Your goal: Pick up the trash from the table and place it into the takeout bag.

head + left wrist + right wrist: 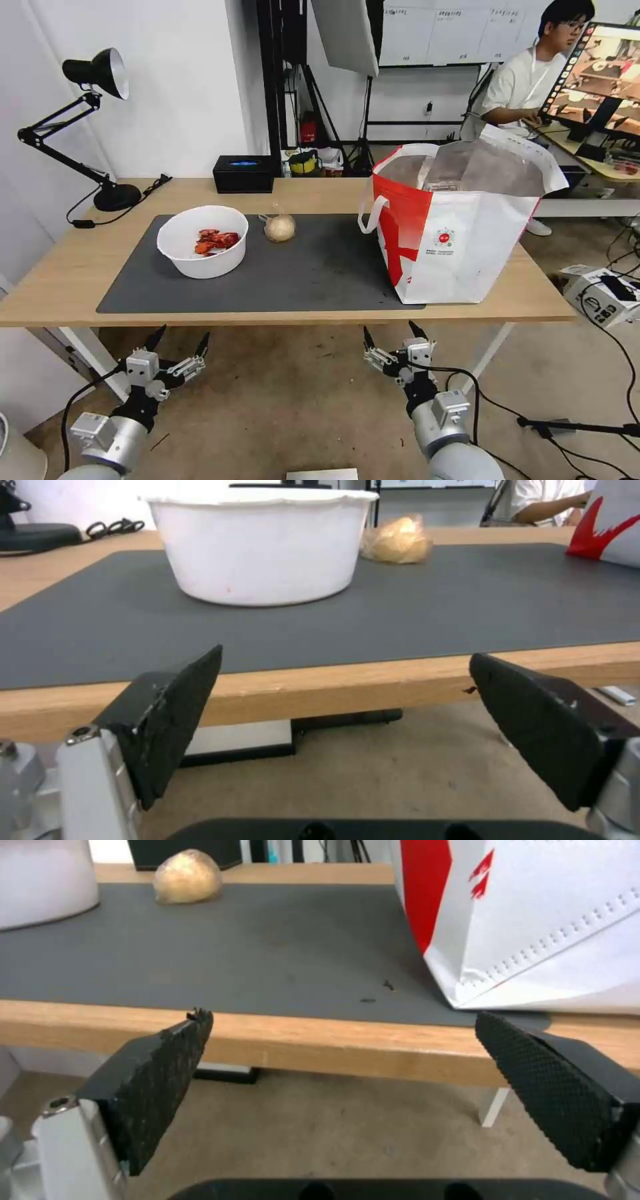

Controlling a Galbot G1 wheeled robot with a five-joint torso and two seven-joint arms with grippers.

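White plastic is what matters most from my head view: the white bowl (203, 241) with red shell scraps sits on the left part of the dark grey mat (320, 273), and the small clear bag with its beige lump (279, 227) lies just beside it, toward the far edge. The takeout bag (460, 227) stands upright at the right end of the table (60, 267), mouth open. Both my arms hang below the near table edge: my left gripper (179, 345) under the bowl's side, my right gripper (393, 339) roughly under the bag's near corner. So the bowl is forward and up from my left claw, and that arm is plainly the nearer one.

From my left wrist, my fingers (170, 715) are spread wide and hold nothing; the bowl (260, 545) rises straight ahead above the edge, the lump bag (397, 541) behind it.

From my right wrist, my right fingers (157, 1080) are likewise spread and empty. The takeout bag (533, 925) stands close ahead on one side, and the lump bag (187, 877) is well apart, far across the mat.
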